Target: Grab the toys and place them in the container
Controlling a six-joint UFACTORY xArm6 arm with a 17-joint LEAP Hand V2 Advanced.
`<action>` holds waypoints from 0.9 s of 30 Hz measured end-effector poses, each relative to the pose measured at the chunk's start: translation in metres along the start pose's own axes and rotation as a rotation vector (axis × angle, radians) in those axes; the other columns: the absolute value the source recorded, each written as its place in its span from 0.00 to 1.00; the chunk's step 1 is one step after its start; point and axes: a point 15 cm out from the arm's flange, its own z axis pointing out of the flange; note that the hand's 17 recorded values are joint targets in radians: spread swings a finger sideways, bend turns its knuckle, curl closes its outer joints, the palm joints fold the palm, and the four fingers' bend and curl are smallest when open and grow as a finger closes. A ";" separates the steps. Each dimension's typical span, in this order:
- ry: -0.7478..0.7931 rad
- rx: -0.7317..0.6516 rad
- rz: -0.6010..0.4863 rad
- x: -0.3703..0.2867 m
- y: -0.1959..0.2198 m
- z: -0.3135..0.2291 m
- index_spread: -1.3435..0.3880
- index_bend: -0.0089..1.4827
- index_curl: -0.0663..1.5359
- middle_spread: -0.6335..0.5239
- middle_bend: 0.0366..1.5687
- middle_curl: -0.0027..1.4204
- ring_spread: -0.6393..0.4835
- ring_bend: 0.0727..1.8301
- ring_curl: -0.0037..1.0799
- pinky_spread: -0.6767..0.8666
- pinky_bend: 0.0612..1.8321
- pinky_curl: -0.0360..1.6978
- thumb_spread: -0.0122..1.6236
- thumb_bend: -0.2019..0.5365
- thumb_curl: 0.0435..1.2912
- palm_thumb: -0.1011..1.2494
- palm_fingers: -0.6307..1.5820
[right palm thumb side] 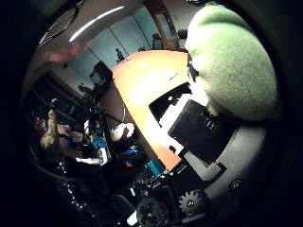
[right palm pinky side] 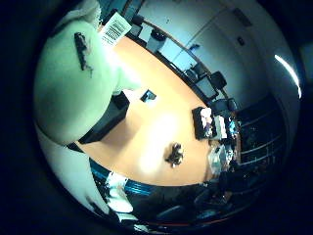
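Note:
A pale green plush toy (right palm pinky side: 73, 73) with a black stitched mark and a white label fills much of the little finger side view, close against the palm. It also bulges into the thumb side view, where my hand (right palm thumb side: 208, 137) shows black and white finger parts curled up against it. The toy hangs well above the orange table (right palm pinky side: 156, 132). On the table lies a small dark toy (right palm pinky side: 174, 154). Near the table's end stands a black container (right palm pinky side: 203, 122) with pale things in it.
A small dark and blue object (right palm pinky side: 148, 95) lies on the table near the held toy. Mixed clutter (right palm pinky side: 225, 129) sits beside the container at the table's end. Black office chairs (right palm pinky side: 217, 81) stand along the far side.

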 end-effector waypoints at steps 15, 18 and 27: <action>-0.013 0.138 -0.021 -0.013 -0.059 0.033 0.65 0.66 0.59 0.43 0.83 0.53 0.35 0.68 0.78 0.27 0.58 0.62 0.49 0.24 0.63 0.73 0.77; -0.015 0.130 -0.024 -0.016 -0.057 0.049 0.63 0.51 0.55 0.42 0.75 0.48 0.35 0.65 0.68 0.22 0.52 0.54 0.65 0.24 0.51 0.67 0.77; -0.014 0.068 -0.066 -0.015 -0.039 0.075 0.49 0.25 0.42 0.37 0.50 0.39 0.36 0.50 0.52 0.41 0.39 0.48 0.70 0.23 0.29 0.52 0.42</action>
